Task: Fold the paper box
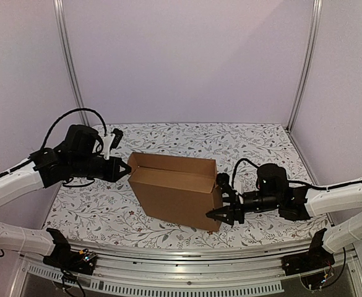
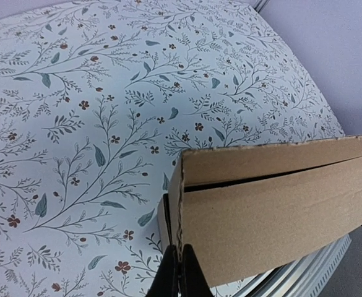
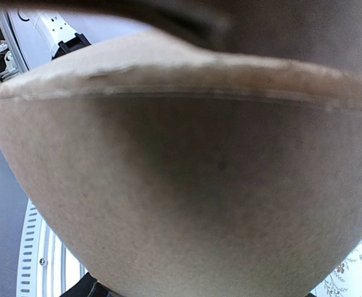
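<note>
One paper box (image 1: 177, 189) | left gripper (image 1: 126, 168) pinches its corner | right gripper (image 1: 221, 199) spread | floral table (image 1: 249, 141) | lilac walls (image 1: 187, 55)

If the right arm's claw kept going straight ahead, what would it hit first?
The paper box. The right gripper points at its right end, and cardboard fills the wrist view between the fingers, which already grip it.

Box (image 1: 179, 192): brown cardboard, matt, fine-grained, ragged cut edges. Desk (image 1: 255, 143): matt floral-print cover, smooth. Near rail (image 1: 187, 253): bare metal, satin sheen. Arm shells (image 1: 7, 185): white plastic, slight gloss. Left fingers (image 2: 193, 278): black, matt.
</note>
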Available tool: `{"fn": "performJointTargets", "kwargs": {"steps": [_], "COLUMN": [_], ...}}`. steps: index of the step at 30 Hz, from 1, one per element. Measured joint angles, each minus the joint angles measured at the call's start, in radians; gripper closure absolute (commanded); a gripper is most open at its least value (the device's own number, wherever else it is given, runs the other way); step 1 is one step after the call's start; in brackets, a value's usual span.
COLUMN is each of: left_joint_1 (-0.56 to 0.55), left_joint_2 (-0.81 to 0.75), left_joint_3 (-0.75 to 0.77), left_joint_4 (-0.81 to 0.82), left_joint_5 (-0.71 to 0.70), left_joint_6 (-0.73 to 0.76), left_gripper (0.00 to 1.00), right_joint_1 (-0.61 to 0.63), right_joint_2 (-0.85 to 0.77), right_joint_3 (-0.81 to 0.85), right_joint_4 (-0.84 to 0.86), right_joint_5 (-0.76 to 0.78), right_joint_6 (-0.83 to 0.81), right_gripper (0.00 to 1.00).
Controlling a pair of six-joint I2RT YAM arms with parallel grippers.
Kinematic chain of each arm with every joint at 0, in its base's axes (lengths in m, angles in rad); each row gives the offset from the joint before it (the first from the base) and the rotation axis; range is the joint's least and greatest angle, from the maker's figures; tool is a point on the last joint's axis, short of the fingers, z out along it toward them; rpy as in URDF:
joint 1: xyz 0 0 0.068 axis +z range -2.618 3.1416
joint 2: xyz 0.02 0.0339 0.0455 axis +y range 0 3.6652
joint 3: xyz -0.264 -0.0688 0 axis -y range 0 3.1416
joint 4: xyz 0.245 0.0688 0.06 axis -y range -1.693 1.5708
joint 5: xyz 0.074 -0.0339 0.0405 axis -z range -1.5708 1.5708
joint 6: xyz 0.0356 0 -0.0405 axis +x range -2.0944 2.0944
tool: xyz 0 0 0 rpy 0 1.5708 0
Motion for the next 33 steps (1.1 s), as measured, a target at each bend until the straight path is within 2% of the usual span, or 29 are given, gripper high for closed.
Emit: {"fn": "performJointTargets", "kwargs": {"steps": [10, 33], "left_joint_1": [-0.021, -0.042], "left_joint_2": [-0.021, -0.037], "left_joint_3": [-0.059, -0.069], "left_joint_4": [0.07, 0.068], "left_joint_5": [-0.028, -0.055], "left_joint_6": [-0.015, -0.03], "left_gripper": [1.0, 1.0], "right_joint_1": [0.0, 0.0], "right_joint_2": [0.001, 0.001], "right_joint_3": [-0.024, -0.039], "right_joint_4": [0.032, 0.054], "right_joint_5": [0.008, 0.014], "right_joint_6": [0.009, 0.011], "right_gripper": [0.58, 0.58]}}
